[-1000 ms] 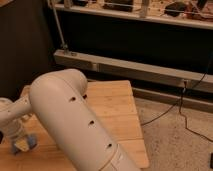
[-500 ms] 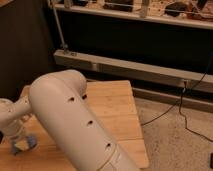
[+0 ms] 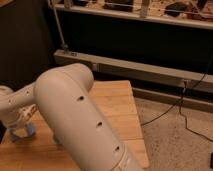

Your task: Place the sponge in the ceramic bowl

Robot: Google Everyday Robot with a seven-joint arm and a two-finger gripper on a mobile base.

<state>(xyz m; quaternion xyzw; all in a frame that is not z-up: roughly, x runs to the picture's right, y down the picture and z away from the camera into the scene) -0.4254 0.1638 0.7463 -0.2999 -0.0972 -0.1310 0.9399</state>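
The light-blue sponge (image 3: pixel 22 132) shows at the far left of the wooden table (image 3: pixel 117 107), just below my gripper (image 3: pixel 19 121). The gripper hangs directly over it at the end of the white forearm (image 3: pixel 15 100), which comes in from the left edge. I cannot tell whether the sponge is held or lies on the wood. My thick white upper arm (image 3: pixel 75 115) fills the foreground and hides much of the table. The ceramic bowl is out of view.
Behind the table runs a low grey rail (image 3: pixel 135 70) with a dark shelf unit (image 3: pixel 135 35) above it. Black cables (image 3: pixel 180 102) trail over the speckled floor (image 3: pixel 180 140) to the right of the table's edge.
The arm and gripper sit slightly higher than a second ago, and the sponge appears a little higher with them.
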